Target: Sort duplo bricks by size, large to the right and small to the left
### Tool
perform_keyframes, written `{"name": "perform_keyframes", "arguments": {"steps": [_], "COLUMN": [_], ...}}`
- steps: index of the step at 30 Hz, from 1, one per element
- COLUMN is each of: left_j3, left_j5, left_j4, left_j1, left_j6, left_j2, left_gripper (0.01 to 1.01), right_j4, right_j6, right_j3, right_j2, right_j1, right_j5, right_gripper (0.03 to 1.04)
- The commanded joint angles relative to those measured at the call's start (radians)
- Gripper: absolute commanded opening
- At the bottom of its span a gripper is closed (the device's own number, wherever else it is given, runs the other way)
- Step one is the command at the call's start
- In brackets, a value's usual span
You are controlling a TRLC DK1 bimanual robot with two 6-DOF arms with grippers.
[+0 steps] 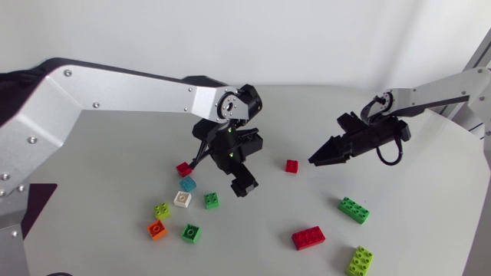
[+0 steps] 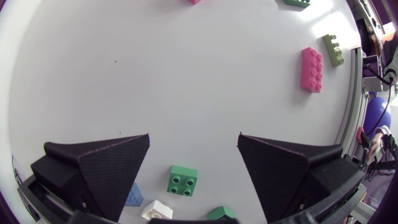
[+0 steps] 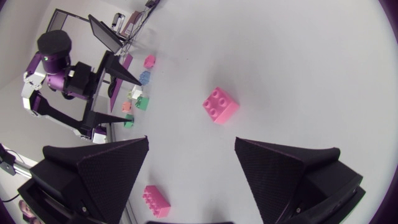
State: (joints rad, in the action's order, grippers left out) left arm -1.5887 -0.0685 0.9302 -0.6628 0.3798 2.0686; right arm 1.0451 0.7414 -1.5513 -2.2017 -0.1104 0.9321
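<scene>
Left gripper (image 2: 194, 135) spread and empty, green brick (image 2: 182, 180) under it. Right gripper (image 3: 192, 139) spread, empty, red brick (image 3: 220, 104) ahead.

No text, label, brand, number or sign can be read in any of the three views. The duplo bricks (image 1: 308, 238) show only plain coloured plastic, and the pale surface (image 1: 291, 115) under them carries no legible marking.

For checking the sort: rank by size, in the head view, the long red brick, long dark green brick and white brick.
1. Long red plastic brick and long dark green plastic brick: look alike, unranked.
2. Small white square plastic brick: smallest.
</scene>
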Motion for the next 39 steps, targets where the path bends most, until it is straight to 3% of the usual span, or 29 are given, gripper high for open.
{"name": "perform_keyframes", "arguments": {"steps": [1,12,20,26,32,39], "left_j3": [0.038,0.121,0.194,0.22,0.213,0.203], "left_j5": [-0.007,-0.025,-0.025,-0.03,-0.031,-0.047], "left_j4": [-0.004,-0.014,-0.018,-0.022,-0.025,-0.033], "left_j1": [0.012,0.061,0.088,0.104,0.098,0.083], "left_j6": [-0.009,0.005,0.018,0.018,0.018,0.013], "left_j2": [-0.034,-0.127,-0.188,-0.208,-0.209,-0.203], "left_gripper": [0.989,0.987,0.987,0.987,0.987,0.987], "right_j4": [-0.023,-0.014,-0.028,-0.051,-0.076,-0.023], "right_j6": [-0.079,-0.181,-0.223,-0.261,-0.284,-0.215], "right_j3": [-0.052,-0.277,-0.185,-0.133,-0.13,-0.128], "right_j2": [-0.067,-0.205,-0.121,-0.082,-0.041,-0.043], "right_j1": [0.028,0.094,0.293,0.379,0.305,0.156], "right_j5": [-0.021,-0.069,-0.093,-0.093,-0.093,-0.102], "right_gripper": [1.0,1.0,1.0,1.0,1.0,1.0]}}
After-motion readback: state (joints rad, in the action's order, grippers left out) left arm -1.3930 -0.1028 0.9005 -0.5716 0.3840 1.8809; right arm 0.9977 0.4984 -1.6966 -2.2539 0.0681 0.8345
